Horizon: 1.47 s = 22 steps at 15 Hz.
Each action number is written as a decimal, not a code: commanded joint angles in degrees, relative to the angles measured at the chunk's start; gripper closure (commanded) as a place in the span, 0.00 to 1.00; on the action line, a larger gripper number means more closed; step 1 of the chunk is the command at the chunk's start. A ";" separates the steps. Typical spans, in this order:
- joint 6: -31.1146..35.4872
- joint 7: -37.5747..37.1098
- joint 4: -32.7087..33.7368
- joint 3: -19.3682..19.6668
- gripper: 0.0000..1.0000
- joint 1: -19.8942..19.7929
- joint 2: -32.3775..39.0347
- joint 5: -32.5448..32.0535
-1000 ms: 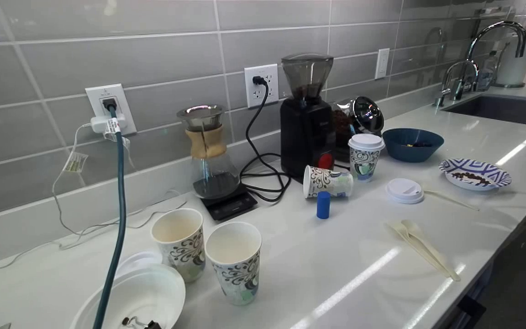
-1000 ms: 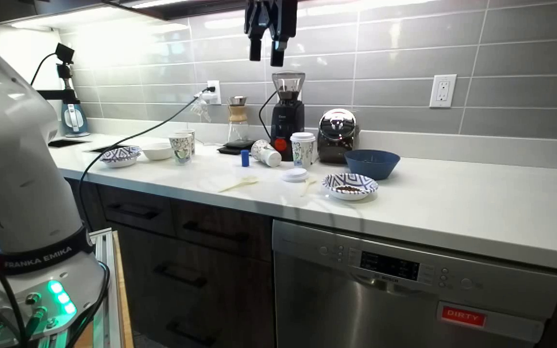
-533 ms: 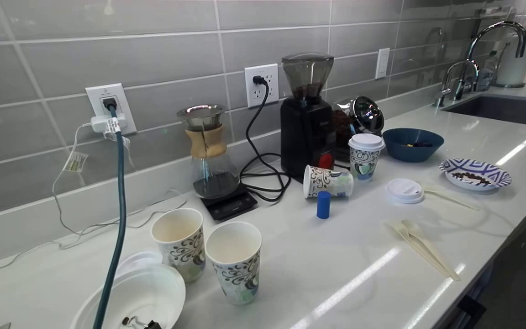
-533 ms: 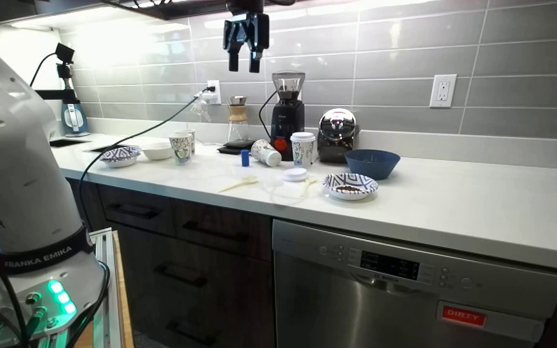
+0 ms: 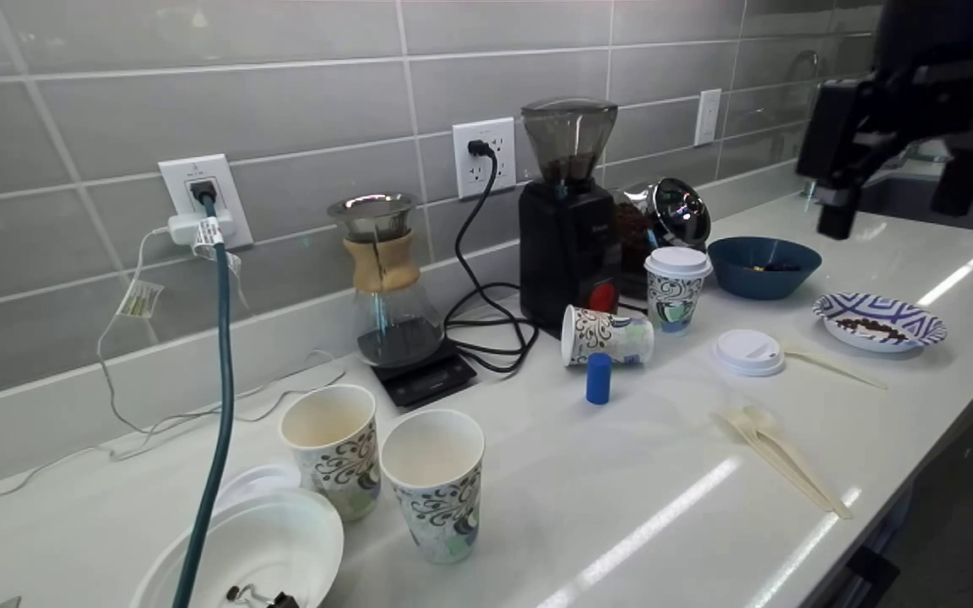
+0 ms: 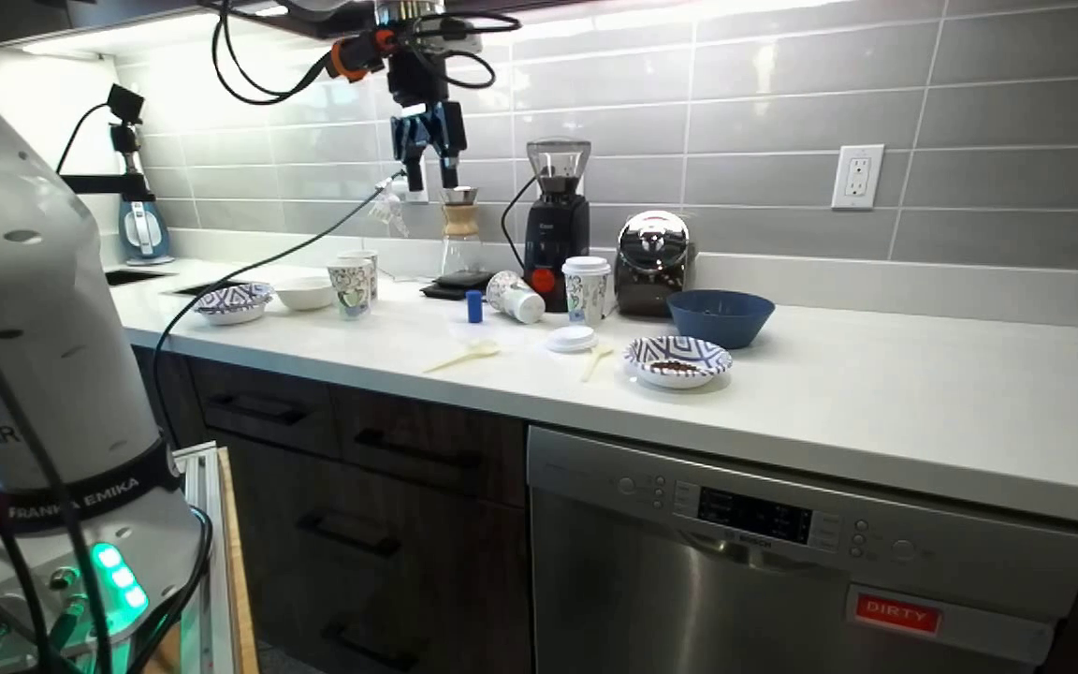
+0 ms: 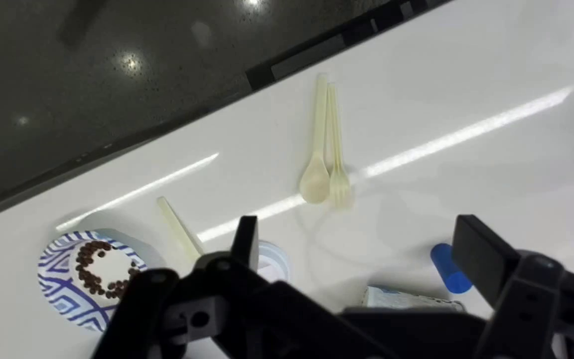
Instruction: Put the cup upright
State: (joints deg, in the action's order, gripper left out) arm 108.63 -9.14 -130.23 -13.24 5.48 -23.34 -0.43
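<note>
The white patterned paper cup (image 5: 607, 337) lies on its side on the counter, its open rim toward the left in that exterior view. It also lies tipped in an exterior view (image 6: 515, 297), its closed base toward the camera. In the wrist view only part of the cup (image 7: 401, 299) shows; the gripper body hides the rest. My gripper (image 7: 359, 238) is open and empty, its fingers wide apart. It hangs high above the counter, apart from the cup, as both exterior views (image 5: 896, 211) (image 6: 432, 178) show.
A blue cylinder (image 5: 598, 378) stands beside the cup. The lidded cup (image 5: 676, 291) and black grinder (image 5: 567, 245) are close behind it. A white lid (image 5: 749, 352), cutlery (image 5: 782, 460), a patterned bowl (image 5: 879, 323) and two upright cups (image 5: 440, 490) (image 5: 339, 456) also stand or lie on the counter (image 5: 588, 507).
My gripper has come down and moved left in an exterior view, and has entered at the upper right in an exterior view. The cup and the other objects have not moved.
</note>
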 commanded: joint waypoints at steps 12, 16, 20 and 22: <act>3.83 -28.08 18.22 -9.97 0.00 3.87 23.87 -24.23; -3.43 -36.35 26.07 -8.02 0.00 7.83 30.87 -28.69; -3.37 -36.55 25.24 -5.56 0.00 10.22 30.53 -27.61; -3.87 -36.98 26.40 -5.34 0.00 10.56 31.55 -27.68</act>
State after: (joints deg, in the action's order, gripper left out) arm 104.88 -46.37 -104.14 -21.28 13.41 8.19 -28.49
